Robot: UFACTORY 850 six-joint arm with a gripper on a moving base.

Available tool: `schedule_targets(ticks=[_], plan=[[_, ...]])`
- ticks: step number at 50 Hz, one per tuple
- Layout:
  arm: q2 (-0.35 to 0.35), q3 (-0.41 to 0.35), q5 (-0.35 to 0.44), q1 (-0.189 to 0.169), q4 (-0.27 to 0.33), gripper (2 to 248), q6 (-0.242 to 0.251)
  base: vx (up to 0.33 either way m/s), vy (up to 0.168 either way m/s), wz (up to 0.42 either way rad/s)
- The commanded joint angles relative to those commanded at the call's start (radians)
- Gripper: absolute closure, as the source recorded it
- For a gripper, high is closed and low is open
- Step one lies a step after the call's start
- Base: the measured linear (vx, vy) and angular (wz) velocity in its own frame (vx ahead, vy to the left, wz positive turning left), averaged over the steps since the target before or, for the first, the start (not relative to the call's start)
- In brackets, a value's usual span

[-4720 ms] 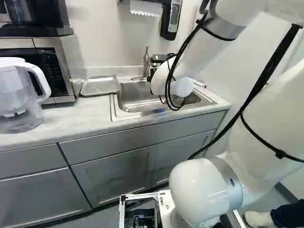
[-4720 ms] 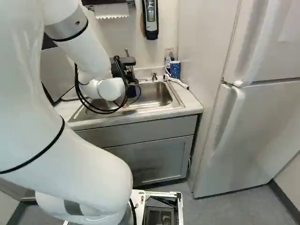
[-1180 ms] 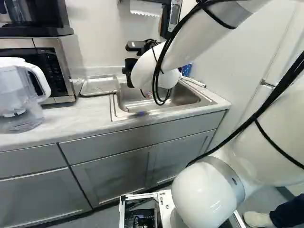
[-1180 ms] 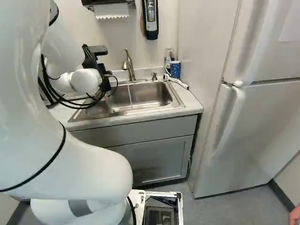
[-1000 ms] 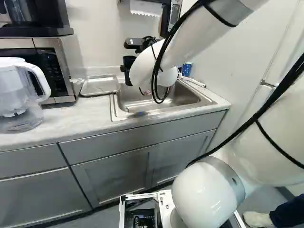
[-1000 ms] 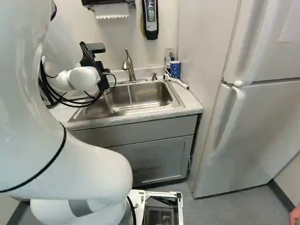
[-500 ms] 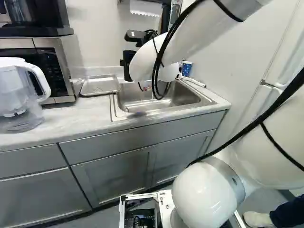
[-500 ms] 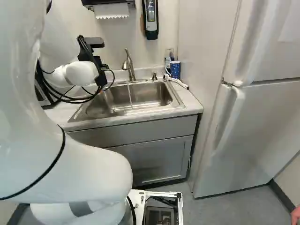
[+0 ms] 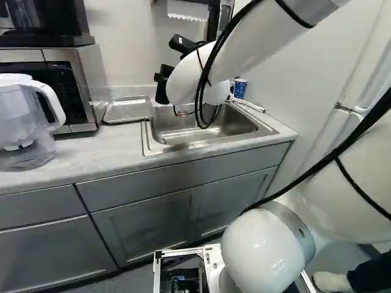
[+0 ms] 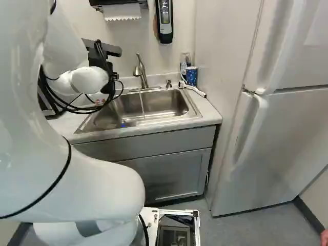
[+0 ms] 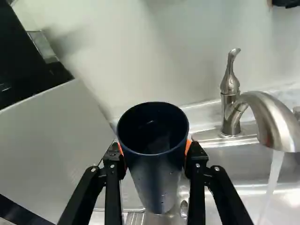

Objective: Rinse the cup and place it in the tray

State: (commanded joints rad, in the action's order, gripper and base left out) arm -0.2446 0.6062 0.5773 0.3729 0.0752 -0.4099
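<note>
Dark blue and wet with droplets, the cup (image 11: 157, 180) is pinched between the two fingers of the gripper (image 9: 163, 84), an orange pad (image 11: 189, 146) against either side, its open mouth facing the wrist camera. Compared with the earliest base views, the arm has swung left, away from the middle of the sink (image 10: 154, 106), and carried the cup with it; the cup now hangs in the air by the sink's left end, near the tray (image 9: 129, 110). Since half a second ago the wrist has rolled a little, so the cup, nearly upright then in the left base view, leans slightly now. Water (image 11: 273, 180) runs from the faucet (image 11: 267, 117) into the sink, and the cup is beside that stream, not under it. The tray lies on the counter (image 9: 91, 146) just beside the sink, as before. A blue patterned cup (image 10: 191, 76) stands in its same corner spot behind the sink's right end. The base has not moved.
</note>
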Motion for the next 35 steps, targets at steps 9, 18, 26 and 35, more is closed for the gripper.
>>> schedule_targets(ticks=[9,18,26,35], plan=[[0.000,0.000,0.000,0.000,0.000,124,-0.095,0.000,0.000,0.000],[0.000,0.000,0.000,0.000,0.000,124,-0.191,0.000,0.000,0.000],[0.000,0.000,0.000,0.000,0.000,124,-0.273,0.000,0.000,0.000],[0.000,0.000,0.000,0.000,0.000,124,-0.368,0.000,0.000,0.000]])
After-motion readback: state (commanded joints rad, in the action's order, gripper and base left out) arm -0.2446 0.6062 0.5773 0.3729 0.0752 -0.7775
